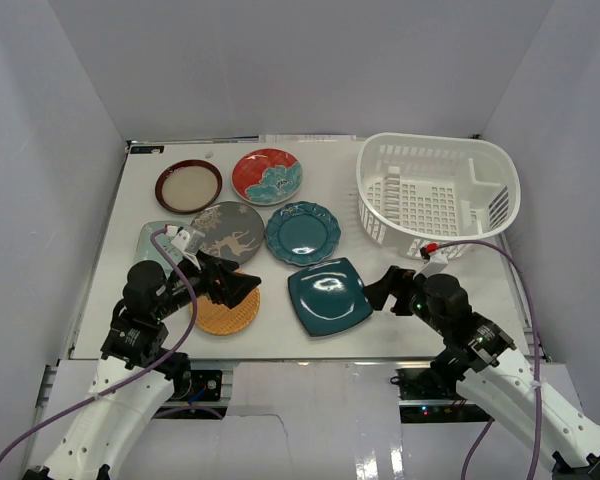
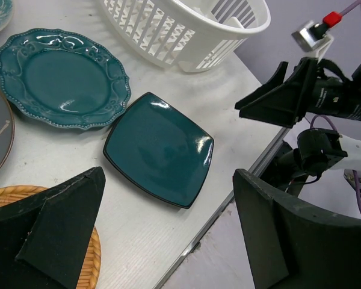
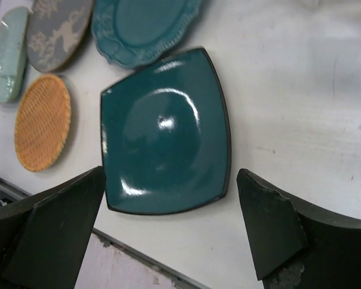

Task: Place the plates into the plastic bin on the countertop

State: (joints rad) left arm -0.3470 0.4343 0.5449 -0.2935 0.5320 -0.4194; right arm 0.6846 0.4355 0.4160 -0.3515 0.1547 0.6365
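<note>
— Where are the plates found?
— All seven are laid on the bench, left of the bin, which is set far right.
— And the jaws?
— The left jaws are spread wide over the orange plate; the right jaws, equally wide, are just right of the square plate.

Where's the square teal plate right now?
In the top view, the teal square plate lies on the countertop near its front edge, in front of the teal scalloped plate, with the orange woven plate to its left.

Wrist views sharing teal square plate
</note>
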